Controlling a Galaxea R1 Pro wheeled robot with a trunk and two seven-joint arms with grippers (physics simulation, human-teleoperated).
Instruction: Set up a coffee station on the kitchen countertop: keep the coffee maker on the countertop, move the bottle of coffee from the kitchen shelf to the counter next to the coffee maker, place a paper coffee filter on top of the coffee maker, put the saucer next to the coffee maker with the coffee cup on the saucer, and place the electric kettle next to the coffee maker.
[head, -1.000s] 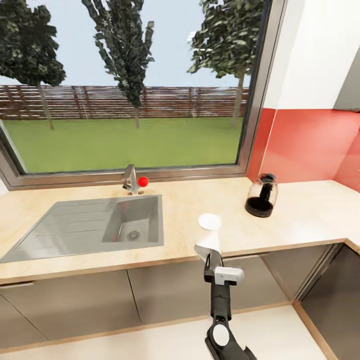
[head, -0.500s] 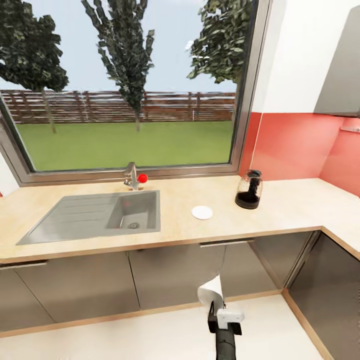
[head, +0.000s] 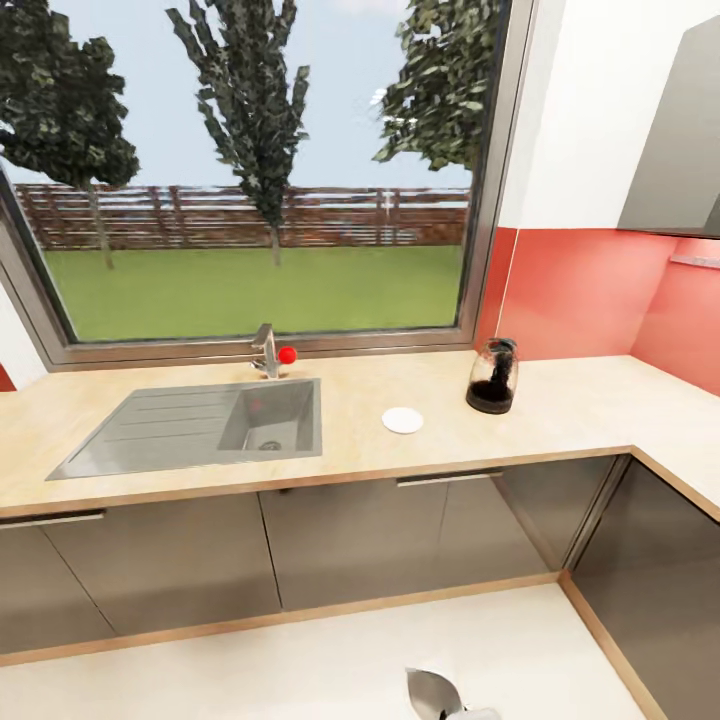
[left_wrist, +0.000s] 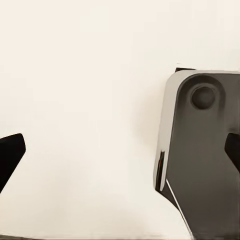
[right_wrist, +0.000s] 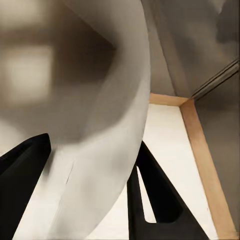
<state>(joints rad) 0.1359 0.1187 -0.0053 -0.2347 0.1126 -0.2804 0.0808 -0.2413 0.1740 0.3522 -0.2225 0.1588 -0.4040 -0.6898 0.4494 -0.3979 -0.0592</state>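
while low over the floor (head: 300, 660), right gripper (right_wrist: 95, 195) clamped on paper coffee filter (right_wrist: 100, 125)

Pale wood countertop (head: 560, 415), brushed metal sink (head: 150, 432), glossy red backsplash (head: 590, 295)

The right gripper (right_wrist: 90, 190) has matte black, wedge-shaped fingers (right_wrist: 160, 200) tapering to points. By the left gripper (left_wrist: 120, 155), a rounded dark grey housing (left_wrist: 205, 160) with pale silver edging carries a round recessed stud (left_wrist: 202, 96).
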